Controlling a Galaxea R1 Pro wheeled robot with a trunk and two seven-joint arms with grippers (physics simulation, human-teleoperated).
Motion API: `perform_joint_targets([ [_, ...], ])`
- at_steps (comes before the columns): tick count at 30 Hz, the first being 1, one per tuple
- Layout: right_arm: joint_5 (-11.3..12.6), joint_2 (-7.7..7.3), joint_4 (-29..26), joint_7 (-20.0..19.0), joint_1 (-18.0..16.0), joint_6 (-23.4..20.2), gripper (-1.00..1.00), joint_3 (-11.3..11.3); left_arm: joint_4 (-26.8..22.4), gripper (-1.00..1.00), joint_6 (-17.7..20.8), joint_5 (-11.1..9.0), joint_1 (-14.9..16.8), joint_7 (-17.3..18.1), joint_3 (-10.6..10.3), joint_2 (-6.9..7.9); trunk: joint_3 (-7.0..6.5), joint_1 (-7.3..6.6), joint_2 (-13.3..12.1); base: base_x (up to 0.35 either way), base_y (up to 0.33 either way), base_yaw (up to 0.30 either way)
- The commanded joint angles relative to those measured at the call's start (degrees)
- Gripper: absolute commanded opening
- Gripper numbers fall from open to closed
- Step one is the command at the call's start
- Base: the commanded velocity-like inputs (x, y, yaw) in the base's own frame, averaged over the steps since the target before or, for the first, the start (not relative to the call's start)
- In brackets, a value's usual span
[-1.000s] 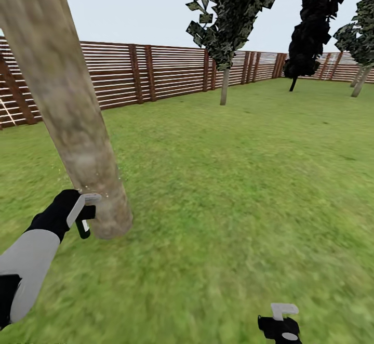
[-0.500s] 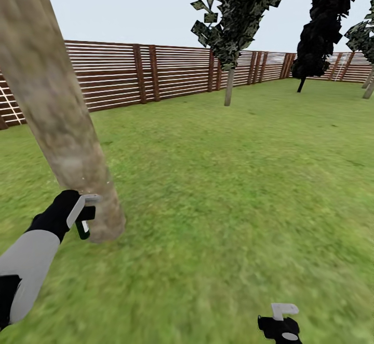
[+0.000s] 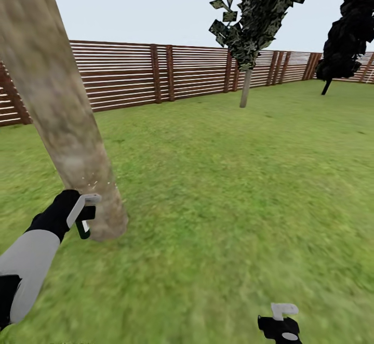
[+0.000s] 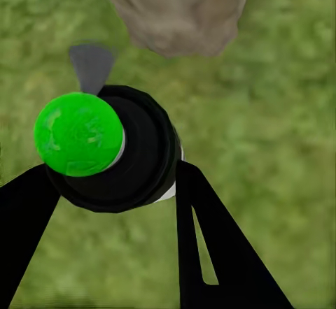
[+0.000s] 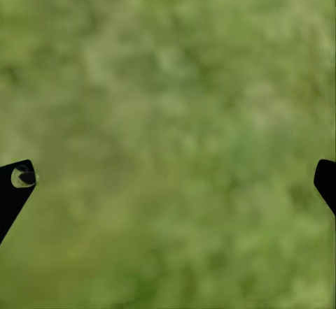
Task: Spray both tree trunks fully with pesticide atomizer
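Note:
A thick grey-brown mottled tree trunk (image 3: 62,110) rises at the left of the head view, its base (image 4: 175,8) close in front of my left gripper (image 3: 84,218). That gripper is shut on the pesticide atomizer (image 3: 83,228), a small dark bottle held beside the foot of the trunk. In the left wrist view the atomizer (image 4: 133,155) has a bright green top and sits between the two black fingers (image 4: 210,239). Tiny white specks float by the trunk just above the gripper. My right gripper (image 3: 280,317) hangs open over grass, fingertips (image 5: 15,183) wide apart.
Green lawn (image 3: 234,177) stretches to a brown slatted fence (image 3: 130,74). A second tree (image 3: 245,87) with a thin pale trunk and jagged foliage stands by the fence, and a darker tree (image 3: 343,37) is at the far right.
The camera has turned left, so fence and far trees sit further right in the picture. My left gripper keeps the atomizer by the trunk's foot; white specks show there again.

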State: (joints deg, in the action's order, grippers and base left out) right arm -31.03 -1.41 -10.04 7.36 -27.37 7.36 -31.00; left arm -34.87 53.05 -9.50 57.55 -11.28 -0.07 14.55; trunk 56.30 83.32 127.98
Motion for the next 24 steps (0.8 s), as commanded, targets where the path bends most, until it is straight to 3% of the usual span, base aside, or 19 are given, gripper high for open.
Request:
perform_joint_targets([
  [1, -0.5, 0.0, 0.1, 0.1, -0.1, 0.3, 1.0, -0.4, 0.0, -1.0, 0.2, -0.5, -0.2, -0.5, 0.0, 0.0, 0.05, 0.0, 0.0, 0.138, -0.255, 0.277],
  [7, -0.5, 0.0, 0.1, 0.0, -0.1, 0.3, 1.0, -0.4, 0.7, -1.0, -0.4, -0.5, -1.0, -0.7, 0.3, 0.76, 0.05, 0.0, 0.0, 0.133, -0.256, 0.165],
  [10, -0.5, -0.07, 0.1, 0.0, -0.1, 0.3, 1.0, -0.5, 0.8, -1.0, -0.8, -0.5, -3.5, -0.9, 0.4, 0.83, 0.05, 0.0, 0.0, 0.116, -0.261, 0.005],
  [14, -0.5, -0.09, 0.1, 0.0, -0.1, 0.3, 1.0, -0.4, 0.9, -1.0, -4.2, -0.5, -7.2, -1.1, 0.5, 0.93, 0.05, 0.0, 0.0, 0.115, -0.261, 0.0],
  [16, -0.5, -0.09, 0.1, 0.0, -0.1, 0.3, 1.0, -0.5, 0.7, -1.0, -5.8, -0.7, -9.2, -1.4, 0.6, 1.73, 0.05, 0.0, 0.0, 0.115, -0.261, 0.0],
  [19, -0.5, -0.09, 0.1, 0.1, -0.1, 0.3, 1.0, -0.4, 0.9, -1.0, -7.4, -1.0, -9.6, -1.4, 0.7, 2.95, 0.05, 0.0, 0.0, 0.122, -0.261, 0.076],
  [21, -0.5, -0.04, 0.1, 0.1, -0.1, 0.3, 1.0, -0.4, 1.6, -1.0, -11.2, -1.0, -9.8, -1.4, 0.7, 3.67, 0.05, 0.0, 0.0, 0.135, -0.22, 0.231],
  [24, -0.5, -0.01, 0.1, 0.1, -0.1, 0.3, 1.0, -0.4, 2.6, -1.0, -13.0, -1.2, -10.7, -1.4, 0.7, 3.8, 0.05, 0.0, 0.0, 0.041, -0.054, 0.266],
])
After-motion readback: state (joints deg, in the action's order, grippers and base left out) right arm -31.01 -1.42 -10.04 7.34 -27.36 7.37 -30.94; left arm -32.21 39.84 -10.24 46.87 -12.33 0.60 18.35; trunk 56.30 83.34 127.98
